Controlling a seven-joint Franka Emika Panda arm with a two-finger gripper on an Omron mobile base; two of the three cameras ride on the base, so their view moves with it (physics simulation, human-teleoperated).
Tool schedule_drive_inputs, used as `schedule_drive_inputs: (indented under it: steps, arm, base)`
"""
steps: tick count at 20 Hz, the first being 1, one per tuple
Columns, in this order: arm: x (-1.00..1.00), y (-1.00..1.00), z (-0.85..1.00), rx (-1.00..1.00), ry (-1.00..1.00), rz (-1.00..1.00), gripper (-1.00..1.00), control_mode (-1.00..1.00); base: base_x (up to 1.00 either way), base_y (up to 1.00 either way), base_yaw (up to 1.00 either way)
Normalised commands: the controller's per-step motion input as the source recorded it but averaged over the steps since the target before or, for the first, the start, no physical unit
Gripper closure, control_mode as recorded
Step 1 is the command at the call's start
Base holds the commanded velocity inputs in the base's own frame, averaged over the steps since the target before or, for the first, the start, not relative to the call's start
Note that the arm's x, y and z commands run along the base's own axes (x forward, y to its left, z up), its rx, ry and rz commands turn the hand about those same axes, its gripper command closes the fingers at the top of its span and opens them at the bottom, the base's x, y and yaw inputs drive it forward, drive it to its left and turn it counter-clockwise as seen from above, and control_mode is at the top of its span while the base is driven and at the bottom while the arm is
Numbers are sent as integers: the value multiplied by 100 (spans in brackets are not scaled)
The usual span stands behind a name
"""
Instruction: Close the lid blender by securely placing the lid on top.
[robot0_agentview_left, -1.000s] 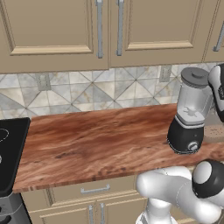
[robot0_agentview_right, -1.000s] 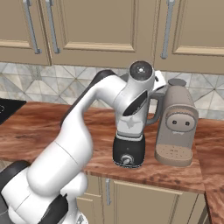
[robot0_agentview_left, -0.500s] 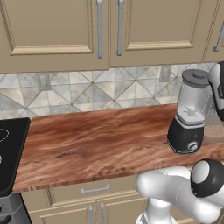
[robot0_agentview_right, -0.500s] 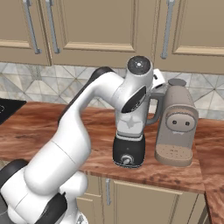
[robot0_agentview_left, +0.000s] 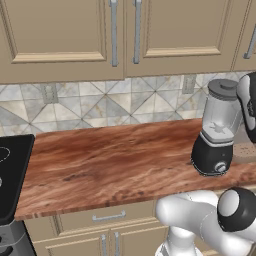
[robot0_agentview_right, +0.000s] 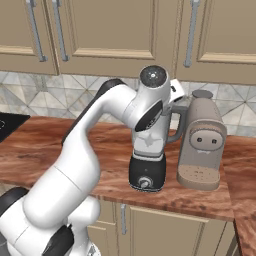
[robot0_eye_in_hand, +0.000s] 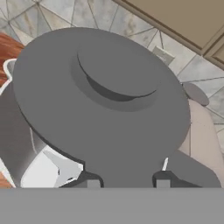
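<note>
Lid (robot0_eye_in_hand: 103, 105) is what you see largest in the hand view: a flat round dark grey disc with a raised round knob in its centre. In the left base view the lid (robot0_agentview_left: 223, 89) sits on top of the blender (robot0_agentview_left: 216, 131), level with the mouth of the clear jar; you cannot judge from here how firmly it is seated.

The blender stands on the wooden counter (robot0_agentview_left: 110, 160), near the front edge and at the right end of that view. Its black rounded base carries a silver dial at the front. In the right base view the blender (robot0_agentview_right: 147, 172) shows mostly its base, because the white arm crosses in front of the jar.

The gripper (robot0_eye_in_hand: 127, 183) is just at the near rim of the lid in the hand view. You see only the two dark fingertips (robot0_eye_in_hand: 92, 182), one at each side of the small tab at the rim. Whether they press the lid or stand loose beside it, you cannot tell from these pictures.

Just to the right of the blender in the right base view stands a beige-grey coffee machine (robot0_agentview_right: 201, 142), close but apart from it. Behind both runs a tiled backsplash (robot0_agentview_left: 115, 102), with beige cabinets (robot0_agentview_left: 90, 37) above. A black stovetop (robot0_agentview_left: 11, 175) lies at the far left end of the counter.
</note>
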Motion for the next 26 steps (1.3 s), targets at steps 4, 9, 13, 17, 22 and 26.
schedule_drive_inputs:
  steps: [4,9,13,17,22,26]
  arm:
    - [-48,-12,-4,0,-1,5,100,-100]
    - [-58,-18,0,0,-1,5,100,-100]
    - [-19,0,2,0,1,5,100,-100]
    - [-6,0,24,0,1,1,100,-100]
    - [-17,0,25,-1,1,0,100,-100]
    - [-24,0,2,-1,4,0,100,-100]
  base:
    - [0,0,0]
    - [0,0,0]
    - [0,0,0]
    - [0,0,0]
    - [0,0,0]
    - [0,0,0]
